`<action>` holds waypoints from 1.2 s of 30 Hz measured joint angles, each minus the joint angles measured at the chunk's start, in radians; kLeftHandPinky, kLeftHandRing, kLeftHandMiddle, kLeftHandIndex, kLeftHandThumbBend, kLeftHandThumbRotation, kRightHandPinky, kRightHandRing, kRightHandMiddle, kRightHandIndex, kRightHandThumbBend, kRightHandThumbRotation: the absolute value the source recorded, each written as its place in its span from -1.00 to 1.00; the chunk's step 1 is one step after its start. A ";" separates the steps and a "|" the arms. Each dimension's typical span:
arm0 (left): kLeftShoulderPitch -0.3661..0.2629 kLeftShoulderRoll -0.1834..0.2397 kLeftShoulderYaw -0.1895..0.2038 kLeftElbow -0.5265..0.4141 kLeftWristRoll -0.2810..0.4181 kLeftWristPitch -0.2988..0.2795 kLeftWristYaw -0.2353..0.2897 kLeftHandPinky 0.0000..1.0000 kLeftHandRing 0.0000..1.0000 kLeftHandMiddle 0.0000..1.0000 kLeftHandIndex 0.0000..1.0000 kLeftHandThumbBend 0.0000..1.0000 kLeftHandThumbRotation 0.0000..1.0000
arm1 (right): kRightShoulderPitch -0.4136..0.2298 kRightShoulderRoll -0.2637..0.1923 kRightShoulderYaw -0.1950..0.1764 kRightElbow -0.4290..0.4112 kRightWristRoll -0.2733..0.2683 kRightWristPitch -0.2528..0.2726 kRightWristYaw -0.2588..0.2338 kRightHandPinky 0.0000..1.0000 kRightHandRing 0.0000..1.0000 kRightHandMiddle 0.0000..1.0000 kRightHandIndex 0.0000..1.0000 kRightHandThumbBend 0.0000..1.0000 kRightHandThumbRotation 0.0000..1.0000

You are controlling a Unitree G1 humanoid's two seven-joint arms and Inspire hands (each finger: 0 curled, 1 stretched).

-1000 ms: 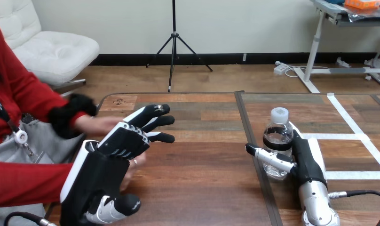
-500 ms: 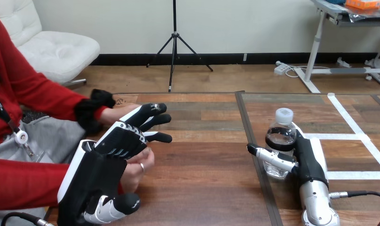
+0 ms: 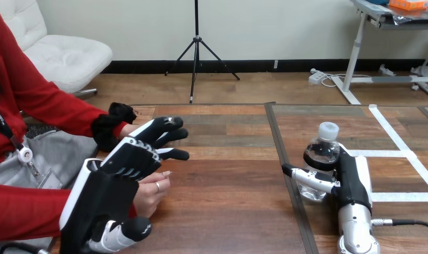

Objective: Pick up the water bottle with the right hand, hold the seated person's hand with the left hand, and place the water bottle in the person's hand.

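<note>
**Head view: bottle not yet gripped at the desk's right side, handover not yet begun**

Head view has the robot's right hand (image 3: 350, 177) near the front edge of the wooden desk (image 3: 228, 180), on its right half. It is still closing around the clear plastic water bottle (image 3: 319, 159). The thumb crosses the front of the bottle's lower half and the black body of the hand sits against its right side. The bottle leans slightly, with its white screw cap (image 3: 328, 130) tipped toward the right. Its base sits low against the desk top, and I cannot tell whether it has left the surface. A white tape outline (image 3: 397, 153) lies on the desk just beyond and to the right of it.

At the desk's left edge, the left hand (image 3: 128, 161) is raised with its white-shelled back facing the camera. Its fingers are stretched out straight toward the desk's middle. The person's nearer hand (image 3: 152, 191) is loosely curled and sits just beside and below the left hand's palm. The two may be touching there, but no robot finger is wrapped round it. The person's farther hand (image 3: 130, 129) shows behind the outstretched fingers.

By my reading, the grasp on the bottle is still being made, so the first step is not done. The left hand has reached the person but has not closed on their hand. Lifting the bottle, carrying it across to the desk's left side and setting it in the person's hand all remain. The bottle and the person's hands are well apart.
</note>
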 measured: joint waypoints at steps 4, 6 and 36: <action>0.006 0.000 0.005 -0.001 -0.009 0.006 -0.002 0.40 0.65 0.71 0.67 0.88 0.23 | 0.000 0.005 -0.006 0.003 0.007 -0.005 -0.014 0.20 0.27 0.35 0.40 0.91 -0.95; 0.008 0.000 0.007 -0.001 -0.010 0.011 -0.002 0.41 0.65 0.71 0.67 0.88 0.22 | 0.000 0.008 -0.009 0.004 0.008 -0.006 -0.023 0.18 0.25 0.33 0.37 0.89 -0.97; 0.019 0.014 0.039 -0.012 0.026 0.013 -0.033 0.43 0.70 0.79 0.74 1.00 0.46 | 0.001 0.022 -0.037 0.007 0.037 -0.017 -0.018 -0.15 -0.07 0.00 0.00 0.77 -1.00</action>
